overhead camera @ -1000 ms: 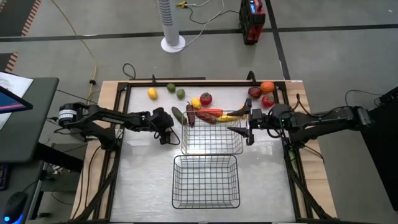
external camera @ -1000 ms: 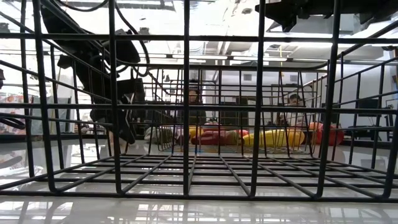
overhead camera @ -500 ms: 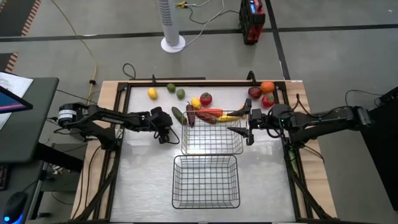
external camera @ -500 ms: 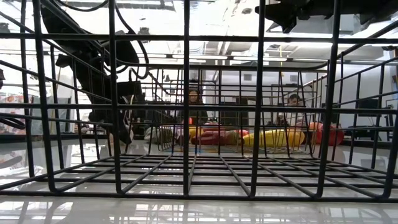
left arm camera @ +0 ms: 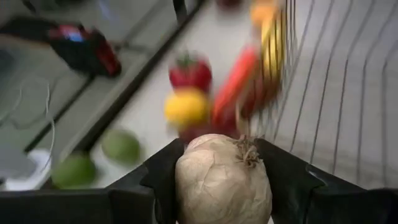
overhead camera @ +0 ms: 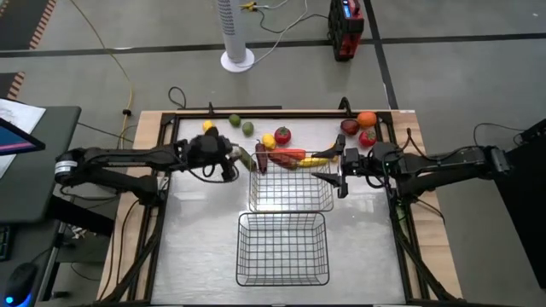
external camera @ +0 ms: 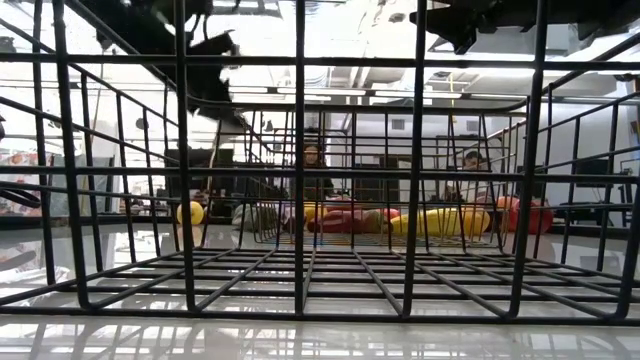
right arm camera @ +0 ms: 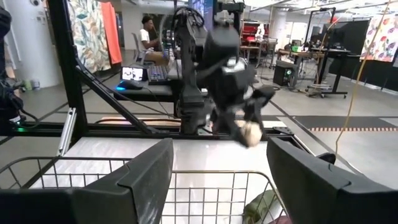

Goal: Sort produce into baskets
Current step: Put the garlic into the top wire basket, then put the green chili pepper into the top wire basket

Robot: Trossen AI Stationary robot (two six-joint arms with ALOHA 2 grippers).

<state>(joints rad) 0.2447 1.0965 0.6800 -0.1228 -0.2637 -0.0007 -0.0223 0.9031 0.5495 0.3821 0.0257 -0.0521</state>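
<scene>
Your left gripper pinches garlic at 9 o'clock of far basket; right gripper spread, empty

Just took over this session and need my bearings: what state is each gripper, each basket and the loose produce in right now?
left gripper: shut on the garlic, lifted off the table
garlic: held between the left fingers
right gripper: open, empty, waiting at the far basket
far basket: upright, nothing visible inside
near basket: upright, empty
yellow lemon: loose on the table
two limes: loose on the table
</scene>
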